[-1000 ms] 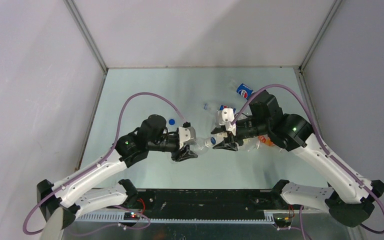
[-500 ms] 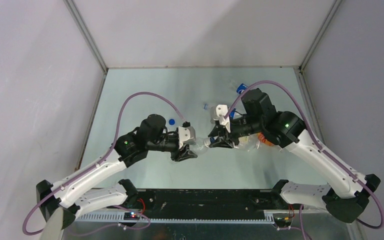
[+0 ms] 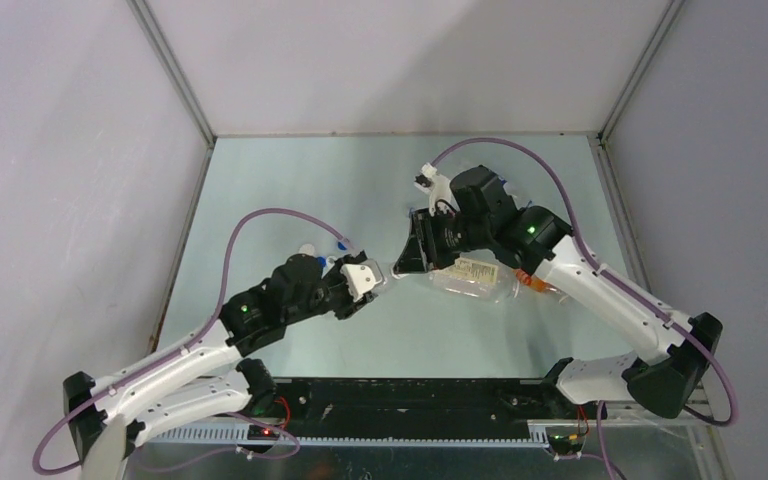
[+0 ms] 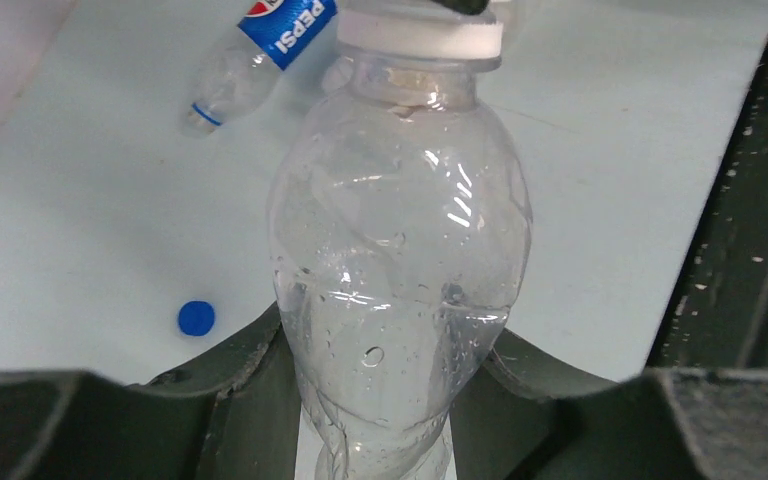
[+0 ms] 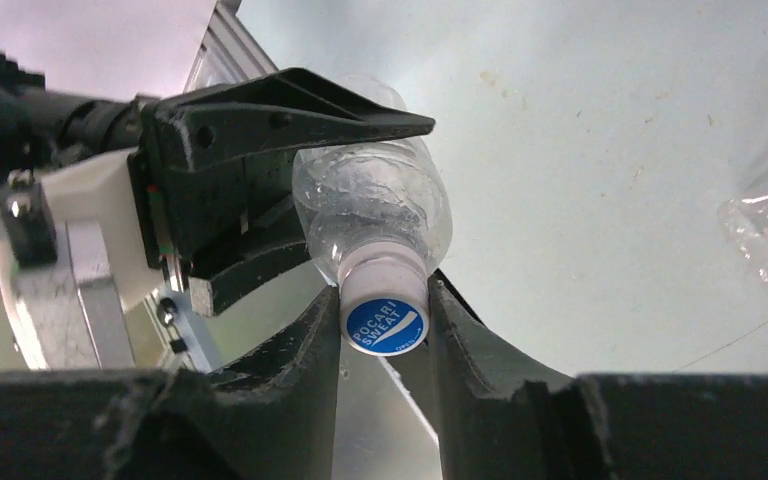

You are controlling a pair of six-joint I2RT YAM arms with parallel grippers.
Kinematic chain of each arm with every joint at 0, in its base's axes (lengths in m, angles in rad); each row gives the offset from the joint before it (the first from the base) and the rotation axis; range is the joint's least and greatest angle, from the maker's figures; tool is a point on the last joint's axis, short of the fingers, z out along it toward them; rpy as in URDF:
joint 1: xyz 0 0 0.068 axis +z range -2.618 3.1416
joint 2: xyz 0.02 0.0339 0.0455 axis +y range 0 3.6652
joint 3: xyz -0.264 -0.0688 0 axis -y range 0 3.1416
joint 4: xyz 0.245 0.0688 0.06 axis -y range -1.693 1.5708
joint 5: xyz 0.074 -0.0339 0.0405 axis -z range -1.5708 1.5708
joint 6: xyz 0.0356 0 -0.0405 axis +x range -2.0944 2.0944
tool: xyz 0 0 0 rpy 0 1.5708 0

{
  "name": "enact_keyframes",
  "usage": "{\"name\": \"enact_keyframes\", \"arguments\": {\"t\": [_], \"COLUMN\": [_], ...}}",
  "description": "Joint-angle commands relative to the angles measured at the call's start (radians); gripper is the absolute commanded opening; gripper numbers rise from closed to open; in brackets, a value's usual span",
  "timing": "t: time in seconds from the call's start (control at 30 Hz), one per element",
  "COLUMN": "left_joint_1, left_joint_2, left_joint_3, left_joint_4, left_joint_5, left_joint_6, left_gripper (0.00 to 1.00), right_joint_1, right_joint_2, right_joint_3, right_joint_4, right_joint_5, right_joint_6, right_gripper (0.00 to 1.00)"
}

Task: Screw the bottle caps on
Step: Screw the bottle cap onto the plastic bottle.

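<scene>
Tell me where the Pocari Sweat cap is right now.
Mid-table in the top view: the Pocari Sweat cap sits on the clear bottle held by the left tool, pinched by the right tool.

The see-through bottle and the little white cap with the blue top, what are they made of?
The clear rounded bottle looks like thin glossy plastic: you see through it, light glints off it, and its wall is dented. The small white round cap with a blue printed top seems harder, duller plastic: opaque, smooth, with a matte side.
</scene>
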Motion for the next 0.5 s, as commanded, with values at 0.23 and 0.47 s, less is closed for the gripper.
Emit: {"name": "enact_keyframes", "arguments": {"t": [0.23,0.47], "left_joint_1": [-0.004,0.080], "left_joint_2": [0.001,0.096], "left_joint_3": [0.038,0.141], "left_joint_4": [0.048,-0.095], "left_joint_5": [-0.003,0.373], "left_joint_6": [0.010,0.008], "left_gripper": [0.00,0.00], "right_joint_1": [0.002,0.001], "right_joint_2": [-0.146,-0.241], "right_joint_3": [0.020,-0.015], "right_joint_4": [0.027,-0.099], "right_joint_5": [-0.024,-0.186], "right_joint_6": [-0.367,-0.914], "right_gripper": [0.68,0.69]}}
